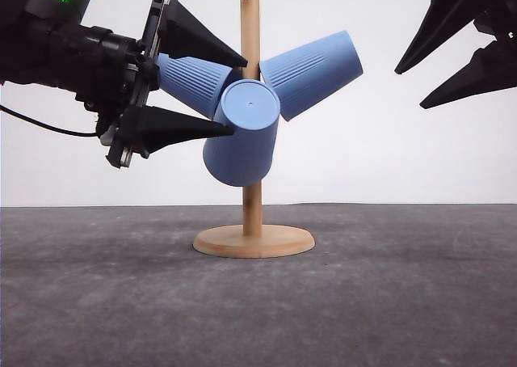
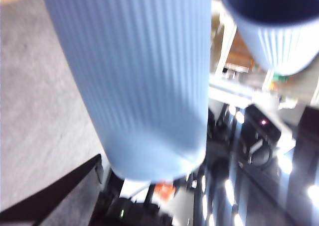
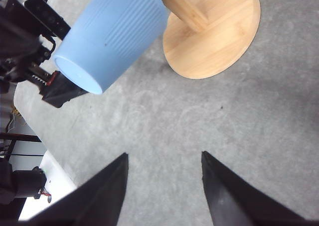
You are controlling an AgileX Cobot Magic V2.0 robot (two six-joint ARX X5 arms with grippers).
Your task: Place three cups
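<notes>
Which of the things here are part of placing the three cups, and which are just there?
Part of the job:
- left cup, between the open left gripper fingers
- front cup
- right cup
- wooden cup stand that all three hang on

Just there:
- right gripper, open, holding nothing
- grey table

Three cups (image 1: pixel 242 132) crowd the wooden stand (image 1: pixel 253 239), blocking its post; open table (image 1: pixel 404 302) around my raised right gripper (image 1: pixel 408 84).
</notes>
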